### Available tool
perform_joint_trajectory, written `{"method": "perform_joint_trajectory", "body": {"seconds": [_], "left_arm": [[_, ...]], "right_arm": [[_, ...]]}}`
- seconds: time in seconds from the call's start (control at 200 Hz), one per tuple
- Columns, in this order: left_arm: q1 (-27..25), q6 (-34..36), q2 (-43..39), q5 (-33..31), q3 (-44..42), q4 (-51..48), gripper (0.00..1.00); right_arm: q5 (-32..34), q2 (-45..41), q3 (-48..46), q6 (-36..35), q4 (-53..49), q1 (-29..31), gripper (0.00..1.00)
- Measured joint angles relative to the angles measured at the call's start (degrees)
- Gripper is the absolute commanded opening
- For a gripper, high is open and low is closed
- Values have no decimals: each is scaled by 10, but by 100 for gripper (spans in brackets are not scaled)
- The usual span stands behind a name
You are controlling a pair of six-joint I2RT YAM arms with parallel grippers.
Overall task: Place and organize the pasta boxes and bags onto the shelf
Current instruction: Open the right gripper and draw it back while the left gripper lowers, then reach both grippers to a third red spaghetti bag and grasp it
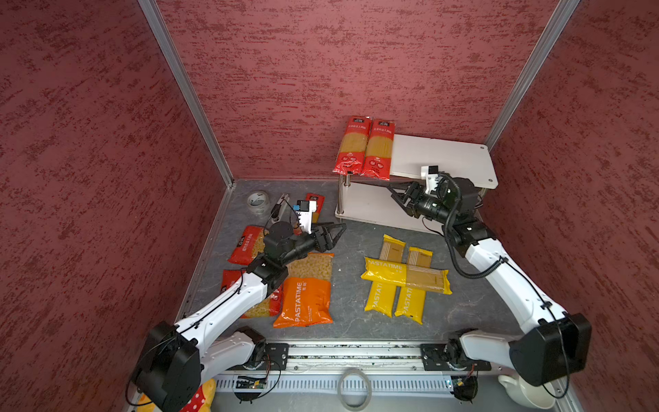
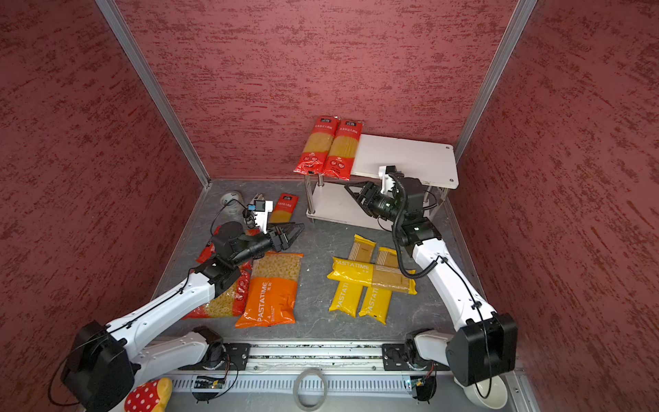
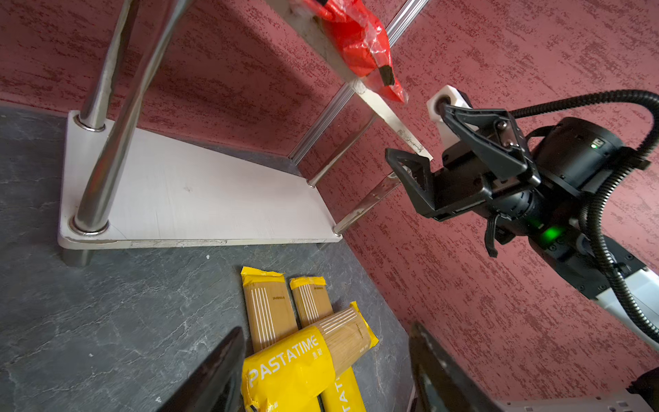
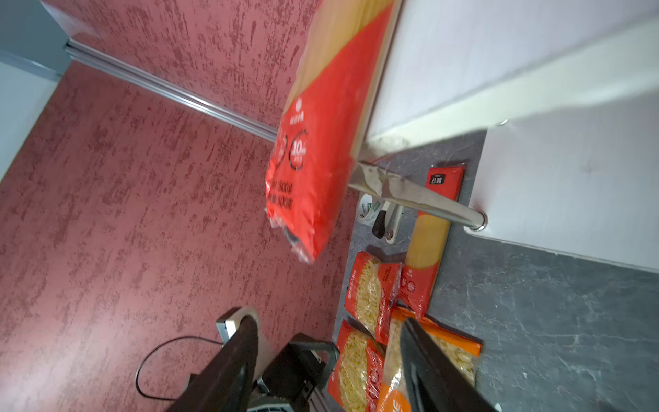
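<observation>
At the left of a top view, the tape roll [image 1: 258, 202] sits by the back wall; it is no part of our job. Just below it, two wide red packs [image 1: 246, 244] of short pasta lie on the floor, partly hidden by the left arm [image 1: 228, 306]. The orange PASTATIME pack [image 1: 306, 299] is beside them. A third red spaghetti pack [image 2: 285, 208] lies further up the frame, left of the shelf. None of these four is shelved yet.

The left gripper [image 1: 337, 233] hovers over the floor near centre frame. Its jaws are spread and empty, and the left wrist view shows nothing between them. We judge it is parked there to stay clear of the other arm's work.

In the upper centre, two red spaghetti packs [image 1: 363, 148] lie side by side at the left end of the shelf [image 1: 445, 157], on its top tier. Their near ends overhang the front edge because they are longer than the tier is deep. We think they sit at the end to leave the rest of the tier free for more long packs.

At lower centre-right, three yellow PASTATIME packs [image 1: 403, 278] rest on the floor, one crosswise over two parallel ones.

The right gripper [image 1: 396, 196] is at the shelf's front, about level with the top tier's edge and just right of the second red pack. Its jaws are apart and hold nothing. We cannot tell whether it touches the board. The lower tier is bare.
</observation>
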Motion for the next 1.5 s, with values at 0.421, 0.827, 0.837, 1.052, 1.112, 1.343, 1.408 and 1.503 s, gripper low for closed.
{"method": "perform_joint_trajectory", "body": {"seconds": [0.421, 0.827, 0.837, 1.052, 1.112, 1.343, 1.408, 1.503], "left_arm": [[-12, 28, 13, -84, -20, -39, 72], [26, 56, 48, -131, -15, -171, 73], [32, 58, 49, -131, -14, -175, 73], [158, 95, 95, -116, 46, -240, 73], [189, 101, 119, -109, 65, -245, 73], [250, 104, 228, -85, 127, -241, 72], [250, 104, 260, -81, 152, -241, 72], [250, 100, 287, -82, 173, -242, 71]], "right_arm": [[196, -76, -225, -30, 99, 160, 57], [321, 66, -245, -25, 149, 259, 56], [323, 70, -245, -24, 150, 260, 56], [366, 140, -239, -12, 187, 285, 55], [373, 176, -226, -7, 196, 298, 55], [410, 320, -117, 15, 219, 341, 55], [422, 356, -75, 23, 223, 349, 55], [438, 400, -20, 39, 223, 357, 55]]}}
